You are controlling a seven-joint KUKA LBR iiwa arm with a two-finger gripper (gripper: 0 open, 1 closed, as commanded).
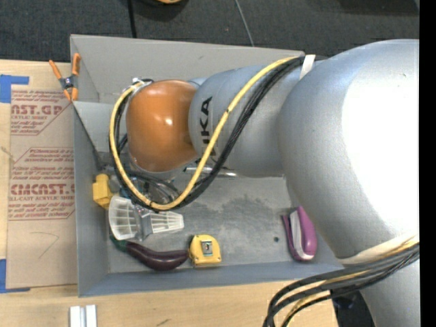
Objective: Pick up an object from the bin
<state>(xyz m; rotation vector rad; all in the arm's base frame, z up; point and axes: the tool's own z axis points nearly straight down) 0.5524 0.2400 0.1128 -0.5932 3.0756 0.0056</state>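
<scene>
The dark body of my gripper (pixel 151 181) shows just under the orange cover, low over the bin's left side. Right below it are the gripper's two clear-white ribbed fingers (pixel 165 222). A small yellow block (pixel 101 190) lies to its left against the bin wall. A dark purple aubergine-shaped toy (pixel 158 257) rests along the front wall. Beside that toy sits a yellow tape measure (pixel 204 249).
A purple and white brush-like thing (pixel 302 234) lies at the bin's front right, partly under the arm. The arm with its orange cover and yellow-black cables hides the bin's middle and back.
</scene>
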